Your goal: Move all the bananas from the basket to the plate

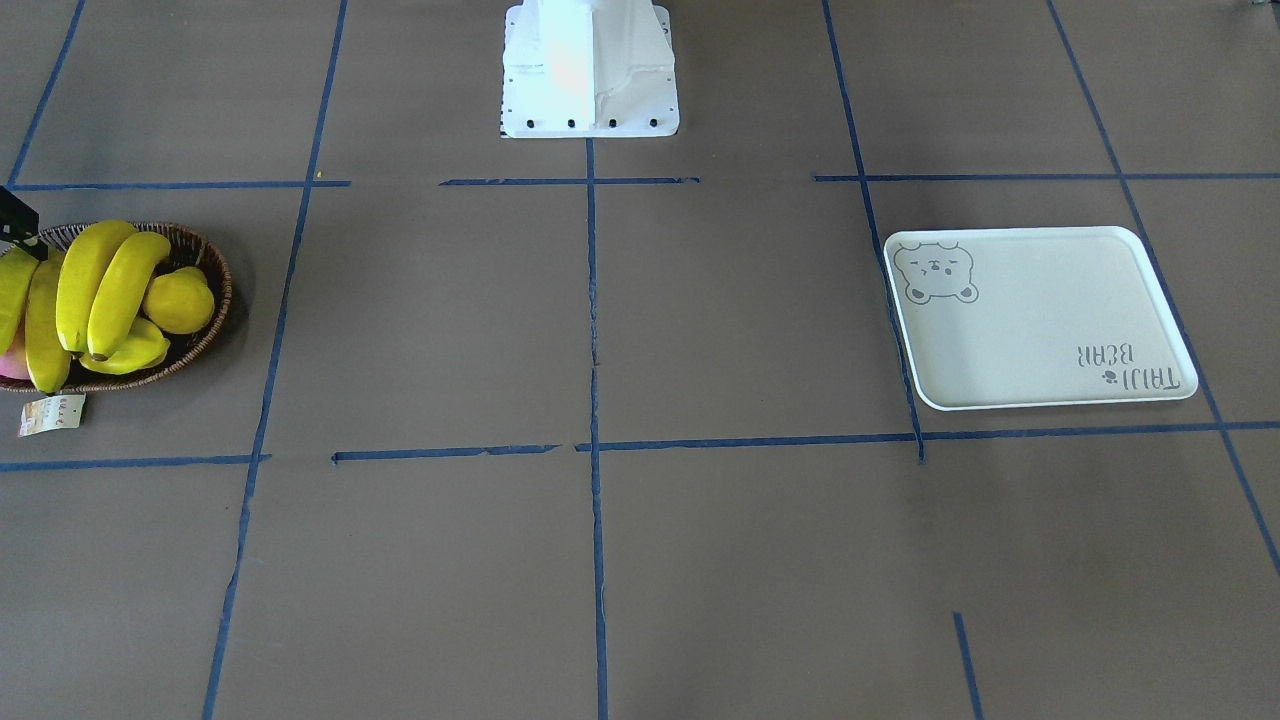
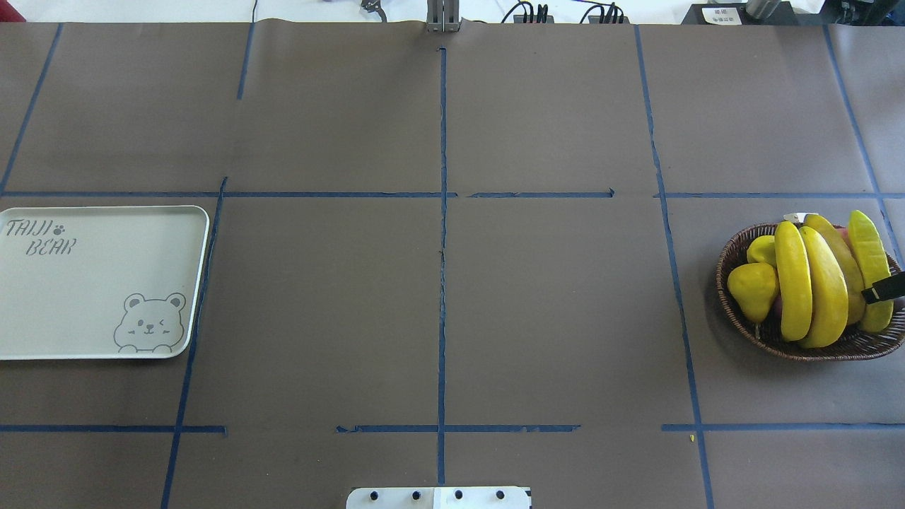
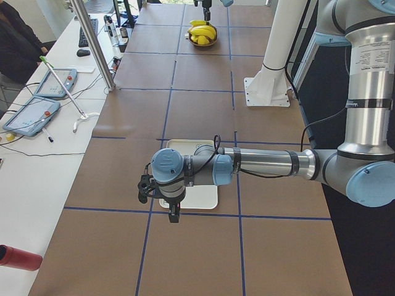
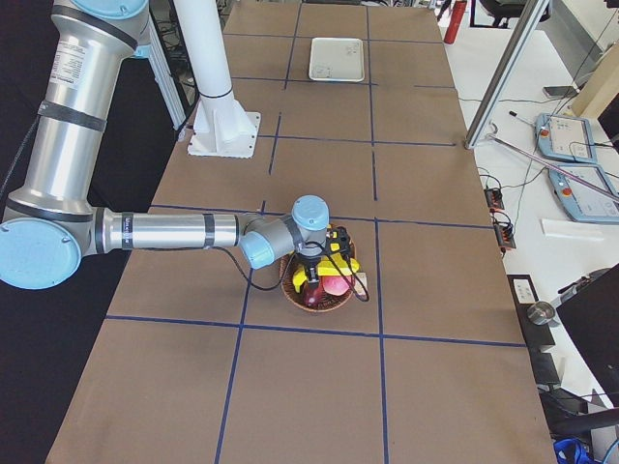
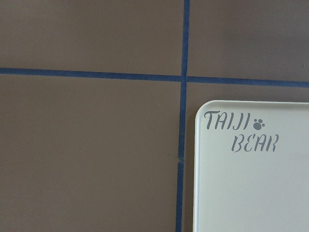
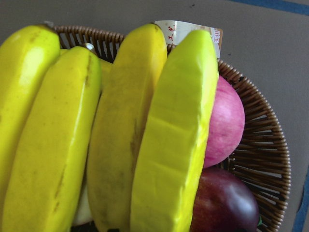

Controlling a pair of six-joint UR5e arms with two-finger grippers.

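Observation:
The basket (image 2: 739, 311) is dark woven wicker and sits at the table's right end, heaped with fruit. Three long yellow bananas (image 2: 792, 283) lie side by side on top, filling the right wrist view (image 6: 53, 145). My right gripper (image 2: 884, 288) hovers just above the fruit, over a ridged yellow starfruit (image 6: 178, 140); only a black piece of it shows, so I cannot tell its state. The plate (image 2: 85, 297), a cream tray with a bear print, lies bare at the left end. My left gripper (image 3: 173, 213) hangs over the table at the plate's outer end; I cannot tell its state.
Beside the bananas in the basket lie a round yellow fruit (image 2: 753, 290), a pink apple (image 6: 224, 128) and a dark purple fruit (image 6: 227, 205). A paper tag (image 1: 50, 413) lies by the basket. The white robot base (image 1: 590, 70) stands at mid-table. Blue tape lines grid the brown surface.

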